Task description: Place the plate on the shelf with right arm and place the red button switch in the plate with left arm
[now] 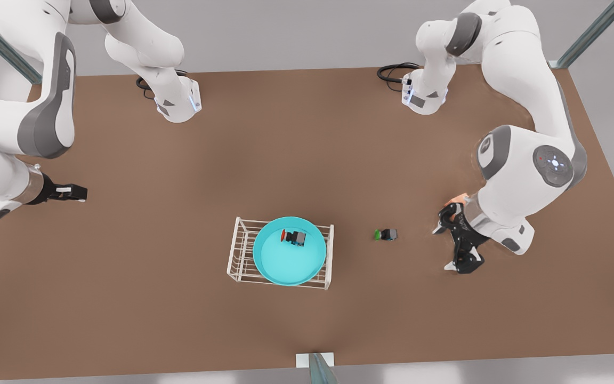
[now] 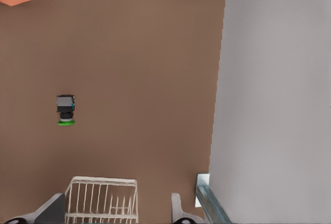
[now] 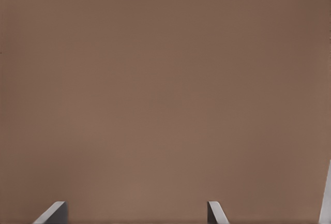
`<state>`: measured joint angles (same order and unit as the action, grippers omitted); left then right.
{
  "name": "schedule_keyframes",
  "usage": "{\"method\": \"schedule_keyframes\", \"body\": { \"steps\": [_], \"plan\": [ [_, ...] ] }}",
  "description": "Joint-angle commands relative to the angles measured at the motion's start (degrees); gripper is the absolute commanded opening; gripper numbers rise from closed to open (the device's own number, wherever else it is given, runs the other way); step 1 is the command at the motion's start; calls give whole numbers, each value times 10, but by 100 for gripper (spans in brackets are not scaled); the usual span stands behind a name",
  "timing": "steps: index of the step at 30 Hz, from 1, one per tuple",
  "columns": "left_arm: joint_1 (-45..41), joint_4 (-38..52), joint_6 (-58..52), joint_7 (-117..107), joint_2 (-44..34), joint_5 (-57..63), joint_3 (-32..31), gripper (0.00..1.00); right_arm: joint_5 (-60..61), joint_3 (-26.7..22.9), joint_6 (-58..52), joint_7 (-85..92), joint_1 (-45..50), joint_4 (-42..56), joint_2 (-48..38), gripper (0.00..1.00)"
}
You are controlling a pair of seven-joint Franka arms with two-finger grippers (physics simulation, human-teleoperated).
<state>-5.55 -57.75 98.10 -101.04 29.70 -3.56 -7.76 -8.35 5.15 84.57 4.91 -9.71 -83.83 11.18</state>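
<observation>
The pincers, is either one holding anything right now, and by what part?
Nothing is held. The left pincer and right pincer are open; the red switch lies in the plate.

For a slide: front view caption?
Red button switch in plate on shelf; left gripper open near green switch, right gripper open at front view's left.

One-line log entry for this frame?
plate on shelf | red button switch in plate | left gripper open, empty, near green button switch | right gripper open, empty, over table
</observation>
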Motion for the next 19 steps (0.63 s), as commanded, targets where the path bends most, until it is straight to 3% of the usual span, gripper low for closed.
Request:
{"method": "schedule_keyframes", "body": {
  "steps": [1, 2, 3, 11, 19],
  "plan": [
    [42, -32, -271, 1047, -49, 34, -2, 100, -2, 0, -3, -5, 0, 1, -2, 100],
    [29, -74, -243, 1168, -88, 67, -1, 100, -2, 0, -4, -7, 0, 1, -4, 100],
    [-12, -202, -143, 1063, -161, 109, -1, 100, -1, 0, -5, -6, 0, 0, -5, 100],
    [-24, -184, -221, 1040, -131, 54, -21, 100, -1, -1, -7, -6, 0, -2, -12, 100],
    [-22, -183, -221, 1015, -134, 56, -22, 100, -2, -1, -8, -2, 0, -1, -12, 100]
  ]
}}
